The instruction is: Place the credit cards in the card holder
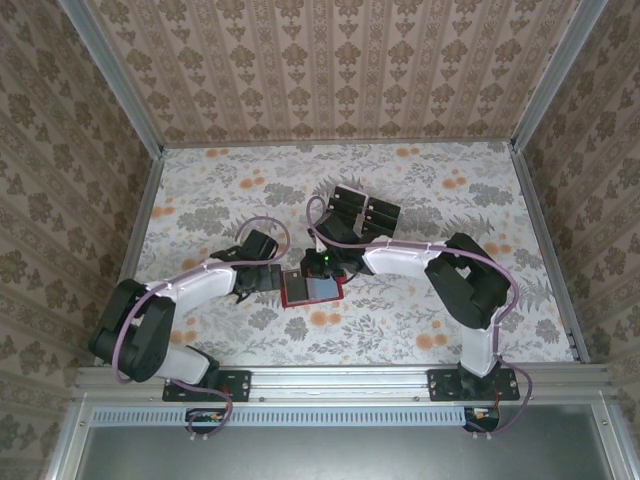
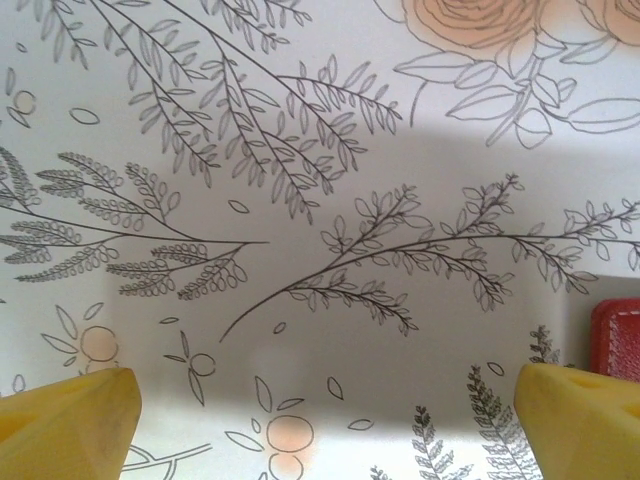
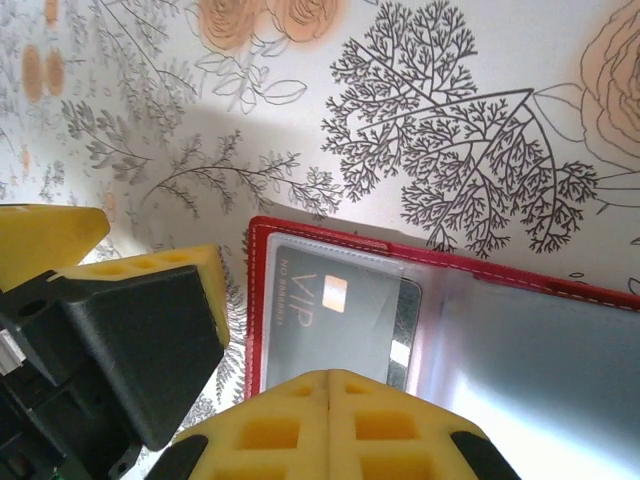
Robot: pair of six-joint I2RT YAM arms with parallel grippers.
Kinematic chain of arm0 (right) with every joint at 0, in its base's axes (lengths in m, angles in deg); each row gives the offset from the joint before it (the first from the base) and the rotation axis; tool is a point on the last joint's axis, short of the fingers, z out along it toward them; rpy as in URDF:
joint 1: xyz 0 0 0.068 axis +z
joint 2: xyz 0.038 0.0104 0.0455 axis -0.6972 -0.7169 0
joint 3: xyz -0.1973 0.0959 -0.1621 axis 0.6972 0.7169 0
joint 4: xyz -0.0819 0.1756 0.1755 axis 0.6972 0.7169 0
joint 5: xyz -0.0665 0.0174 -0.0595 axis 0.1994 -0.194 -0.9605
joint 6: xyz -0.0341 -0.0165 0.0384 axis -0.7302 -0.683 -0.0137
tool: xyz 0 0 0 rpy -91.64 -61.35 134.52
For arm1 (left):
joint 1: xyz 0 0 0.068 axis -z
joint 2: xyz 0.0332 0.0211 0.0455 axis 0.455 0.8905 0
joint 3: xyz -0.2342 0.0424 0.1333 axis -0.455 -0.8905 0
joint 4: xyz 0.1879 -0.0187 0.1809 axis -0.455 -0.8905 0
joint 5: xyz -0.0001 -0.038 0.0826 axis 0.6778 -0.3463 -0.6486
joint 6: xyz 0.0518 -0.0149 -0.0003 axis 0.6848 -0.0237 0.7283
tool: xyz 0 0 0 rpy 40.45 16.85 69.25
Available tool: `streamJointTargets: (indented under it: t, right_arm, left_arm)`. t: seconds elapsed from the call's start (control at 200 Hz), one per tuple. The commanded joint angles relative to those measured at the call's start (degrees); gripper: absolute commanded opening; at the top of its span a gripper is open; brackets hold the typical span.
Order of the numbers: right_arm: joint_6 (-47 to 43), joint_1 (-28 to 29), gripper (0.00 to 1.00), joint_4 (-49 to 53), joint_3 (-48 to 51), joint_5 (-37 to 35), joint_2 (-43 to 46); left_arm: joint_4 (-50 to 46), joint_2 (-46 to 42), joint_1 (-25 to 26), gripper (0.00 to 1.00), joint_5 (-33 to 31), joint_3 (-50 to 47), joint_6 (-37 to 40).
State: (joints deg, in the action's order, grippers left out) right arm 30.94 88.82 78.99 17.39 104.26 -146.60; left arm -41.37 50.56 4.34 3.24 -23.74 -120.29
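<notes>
The red card holder [image 1: 316, 291] lies open on the flowered table, its clear pockets facing up. A dark credit card [image 3: 330, 305] marked VIP sits in the left pocket, and its right edge pokes out toward the fold. My right gripper [image 3: 328, 385] is shut, pads pressed together with nothing between them, just over the holder's far edge. My left gripper [image 2: 320, 430] stands wide open over bare table, with the holder's red corner [image 2: 617, 338] beside its right finger. Several more black credit cards [image 1: 365, 208] stand further back.
A tiered rack [image 1: 350, 215] holding the black cards stands behind the right gripper [image 1: 328, 268]. The left gripper [image 1: 262, 280] sits close to the holder's left side, and one of its fingers [image 3: 150, 268] shows in the right wrist view. Patterned walls enclose the table.
</notes>
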Motion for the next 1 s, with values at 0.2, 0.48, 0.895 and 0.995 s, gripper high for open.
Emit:
streamJointTargets:
  t: [0.2, 0.48, 0.895, 0.995]
  right_arm:
    - [-0.14, -0.15, 0.05, 0.43, 3.22, -1.13, -0.05]
    - [0.24, 0.93, 0.05, -0.25, 2.0, -0.3, -2.48]
    - [1.29, 2.92, 0.05, -0.48, -1.4, 0.76, -5.43]
    - [1.81, 3.2, 0.05, -0.84, -1.76, 1.27, -5.57]
  left_arm:
    - [-0.77, 1.29, -0.72, 1.0, -0.9, -1.72, -2.27]
    - [0.72, 3.46, -0.72, 1.0, 0.58, -1.24, -1.13]
    - [3.15, 7.72, -0.71, 1.0, 2.04, -0.06, 0.19]
    - [3.99, 8.83, -0.67, 1.0, 2.39, 0.43, 0.62]
